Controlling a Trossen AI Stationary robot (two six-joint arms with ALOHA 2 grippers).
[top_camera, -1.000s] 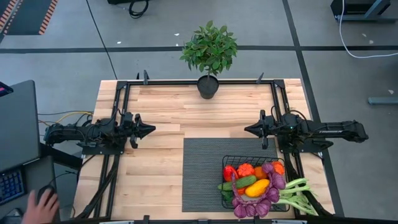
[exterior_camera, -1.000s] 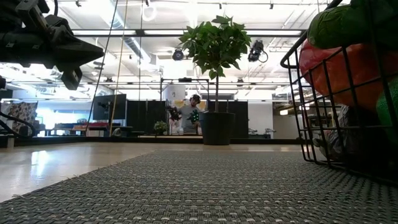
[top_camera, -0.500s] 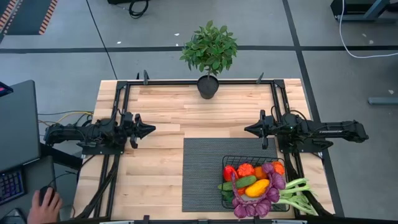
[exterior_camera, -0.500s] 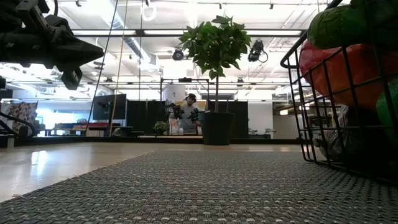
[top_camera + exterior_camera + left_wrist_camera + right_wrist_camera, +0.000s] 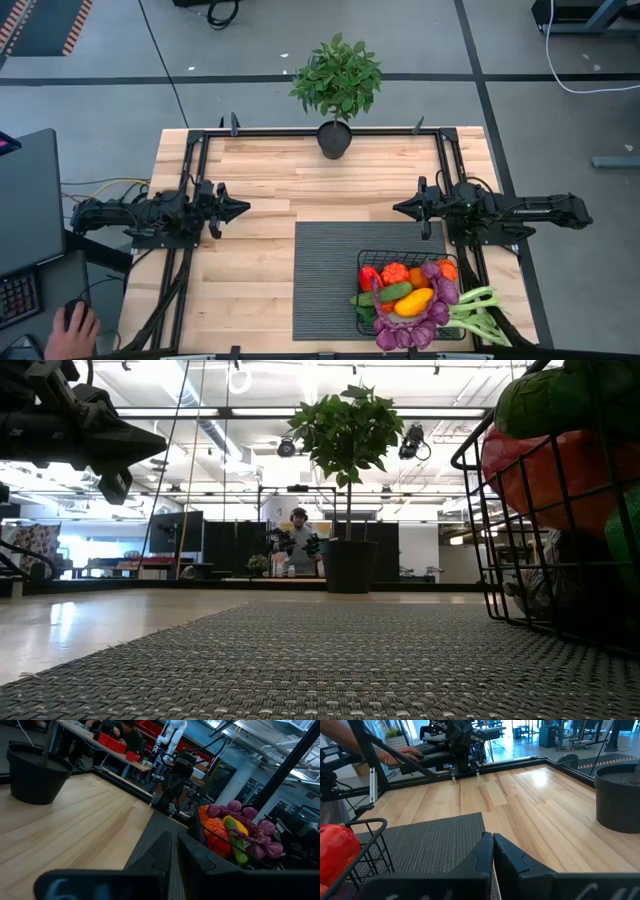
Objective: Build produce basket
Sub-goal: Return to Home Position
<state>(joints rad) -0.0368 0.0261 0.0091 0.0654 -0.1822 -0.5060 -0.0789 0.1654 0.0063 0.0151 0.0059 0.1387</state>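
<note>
**Filled basket on the mat's corner, both arms drawn back**

Beyond the table's left edge, a person's hand [image 5: 70,328] rests on a desk. Just inside that edge the left gripper [image 5: 243,209] hangs over bare wood. Its fingers are pressed together on nothing and its tips point toward the middle.

The pale wooden table [image 5: 270,170] carries a dark ribbed mat [image 5: 325,285] right of centre. A potted plant [image 5: 337,80] stands at the middle of the far edge. The right gripper [image 5: 398,209] mirrors the left one, closed and empty, facing it from over the wood near the mat's far edge.

The black wire basket [image 5: 362,262] sits on the mat's corner on the right arm's side, away from the plant. Its slightly longer sides run left to right. The produce [image 5: 412,300] is heaped inside it:
- A cucumber [image 5: 390,293] lies slantwise across the pile.
- Red onions [image 5: 405,335] crowd the near side.
- A leek's green leaves [image 5: 482,310] stick out past the right rim, pointing right over the table.

The table-level view shows only the left arm, high at its left. The basket's mesh wall is close at its right, with a red piece and a green one behind the wires. Behind the plant a person [image 5: 297,540] stands in a bright open workshop.

The left wrist view looks across to the right arm and the side of the heap. The right wrist view catches the basket's rim and the left arm opposite.
</note>
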